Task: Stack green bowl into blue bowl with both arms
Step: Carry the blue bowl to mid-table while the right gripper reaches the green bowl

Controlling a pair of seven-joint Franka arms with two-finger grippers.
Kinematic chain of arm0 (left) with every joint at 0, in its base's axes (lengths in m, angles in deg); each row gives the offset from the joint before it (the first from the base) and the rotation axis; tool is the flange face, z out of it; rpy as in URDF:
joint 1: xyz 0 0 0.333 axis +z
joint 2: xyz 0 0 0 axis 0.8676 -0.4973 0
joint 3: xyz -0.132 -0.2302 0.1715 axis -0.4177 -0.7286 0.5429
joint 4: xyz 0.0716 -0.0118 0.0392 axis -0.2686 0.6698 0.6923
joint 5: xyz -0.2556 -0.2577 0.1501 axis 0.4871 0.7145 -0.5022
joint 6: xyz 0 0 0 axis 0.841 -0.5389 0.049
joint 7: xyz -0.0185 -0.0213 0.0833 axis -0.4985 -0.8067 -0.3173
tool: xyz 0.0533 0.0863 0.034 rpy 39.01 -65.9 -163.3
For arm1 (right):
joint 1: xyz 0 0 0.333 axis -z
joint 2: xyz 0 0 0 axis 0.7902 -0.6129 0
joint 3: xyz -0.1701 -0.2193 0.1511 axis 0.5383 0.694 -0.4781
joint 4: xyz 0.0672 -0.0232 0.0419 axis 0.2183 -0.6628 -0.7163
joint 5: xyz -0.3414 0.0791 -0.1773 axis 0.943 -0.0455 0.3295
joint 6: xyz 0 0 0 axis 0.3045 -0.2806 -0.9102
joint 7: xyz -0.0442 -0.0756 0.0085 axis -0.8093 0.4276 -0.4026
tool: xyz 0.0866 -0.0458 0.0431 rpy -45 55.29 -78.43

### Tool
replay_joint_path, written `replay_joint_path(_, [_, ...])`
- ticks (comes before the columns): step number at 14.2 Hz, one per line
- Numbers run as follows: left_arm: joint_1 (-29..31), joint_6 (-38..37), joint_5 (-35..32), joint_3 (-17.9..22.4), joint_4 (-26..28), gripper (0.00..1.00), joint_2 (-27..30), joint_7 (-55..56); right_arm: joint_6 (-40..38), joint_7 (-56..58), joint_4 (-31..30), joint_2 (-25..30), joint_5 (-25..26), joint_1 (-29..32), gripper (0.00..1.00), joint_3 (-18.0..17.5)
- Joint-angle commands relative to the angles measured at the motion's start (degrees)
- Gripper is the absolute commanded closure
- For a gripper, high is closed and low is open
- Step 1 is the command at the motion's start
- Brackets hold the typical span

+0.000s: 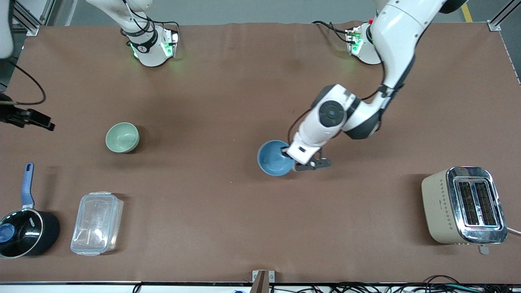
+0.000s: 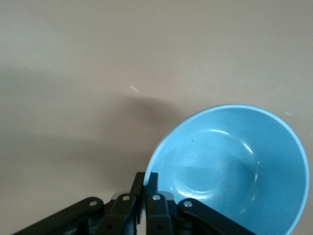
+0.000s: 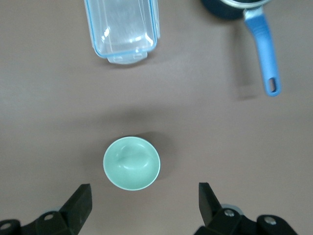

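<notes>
The blue bowl (image 1: 274,158) is tilted, its rim pinched by my left gripper (image 1: 292,159) over the middle of the table. In the left wrist view the left gripper (image 2: 146,182) is shut on the rim of the blue bowl (image 2: 234,166), one finger inside and one outside. The green bowl (image 1: 122,137) stands upright on the table toward the right arm's end. In the right wrist view my right gripper (image 3: 144,205) is open, high over the table beside the green bowl (image 3: 131,163), touching nothing. It shows at the edge of the front view (image 1: 36,119).
A clear lidded plastic container (image 1: 97,223) and a black saucepan with a blue handle (image 1: 24,228) lie nearer to the front camera than the green bowl. A beige toaster (image 1: 464,205) stands toward the left arm's end, near the front edge.
</notes>
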Motion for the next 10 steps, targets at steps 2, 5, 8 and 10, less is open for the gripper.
replay_joint_path(2, [-6.13, -0.49, -1.24, 1.10, -6.85, 1.00, -5.79, 5.94, 11.54, 1.92, -12.35, 0.93, -0.85, 2.36, 0.04, -0.62])
replay_joint_path(5, [-9.47, -0.05, -1.86, 3.12, -6.95, 1.00, -6.76, 6.22, 14.21, 5.19, -15.28, -1.44, -0.94, 3.94, 0.05, -0.71])
replay_joint_path(8, [-11.23, 4.25, -2.82, 3.47, -6.95, 1.00, -8.42, 7.88, 15.87, 5.28, -15.46, -4.68, -1.02, 4.91, 0.06, -0.71])
replay_joint_path(10, [-12.38, 4.61, -3.62, 4.88, -6.95, 1.00, -9.13, 7.89, 18.41, 5.36, -16.86, -7.06, -2.24, 5.09, 0.07, -0.80])
